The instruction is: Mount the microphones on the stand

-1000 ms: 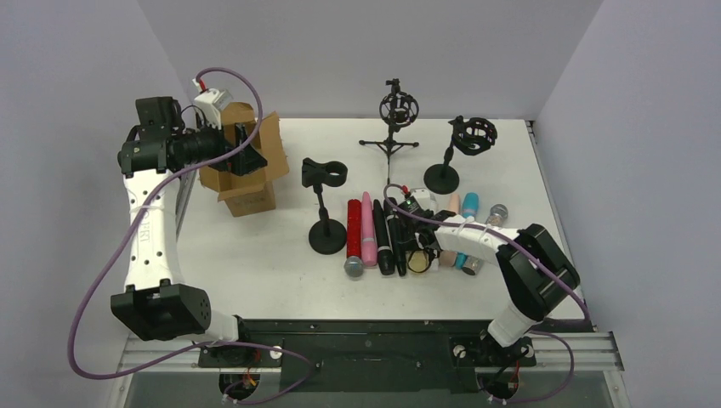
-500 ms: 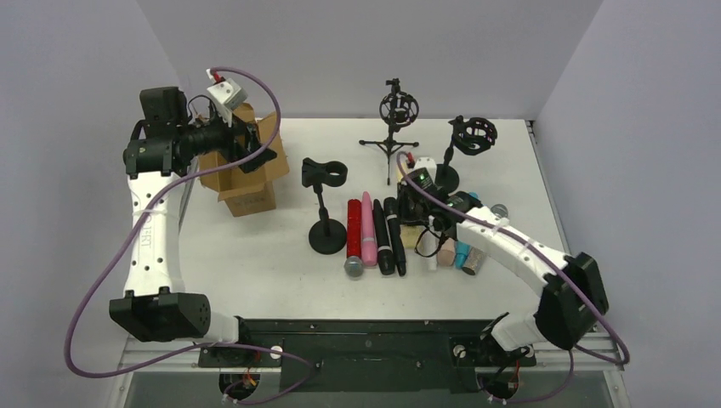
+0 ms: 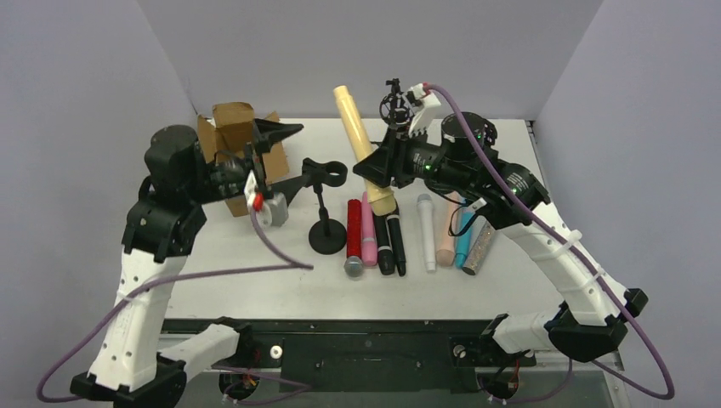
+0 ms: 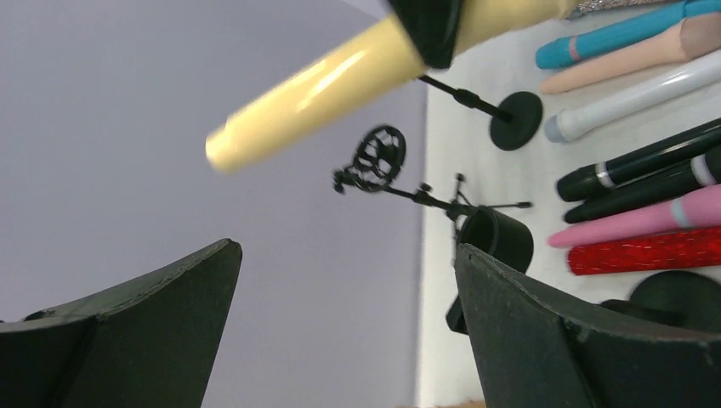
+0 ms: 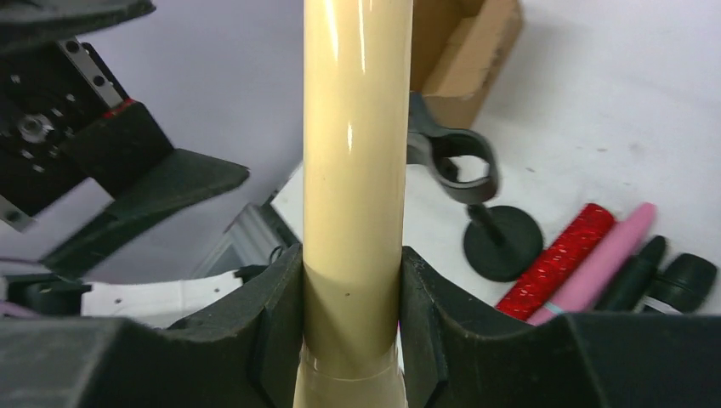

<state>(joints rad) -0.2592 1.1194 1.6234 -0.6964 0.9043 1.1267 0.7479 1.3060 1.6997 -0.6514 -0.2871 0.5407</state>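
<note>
My right gripper (image 3: 380,170) is shut on the cream-yellow microphone (image 3: 359,140) and holds it tilted in the air, above and right of the black clip stand (image 3: 325,174). In the right wrist view the jaws (image 5: 353,323) clamp the cream shaft (image 5: 357,127), with the clip ring (image 5: 455,166) beyond. My left gripper (image 3: 291,157) is open and empty, just left of the clip ring (image 4: 497,242). Red (image 3: 353,225), pink (image 3: 368,229), two black (image 3: 389,242), white (image 3: 424,229), peach (image 3: 445,238), teal (image 3: 462,242) and glittery (image 3: 478,246) microphones lie in a row on the table.
A brown cardboard box (image 3: 234,127) stands at the back left, behind my left gripper. A shock-mount tripod stand (image 3: 395,106) stands at the back centre. A second stand's round base (image 4: 519,119) shows in the left wrist view; my right arm hides it from above.
My right gripper has lifted the cream-yellow microphone out of the pile and swung it up and left toward the clip stand. My left arm has moved from the box toward the clip stand.
</note>
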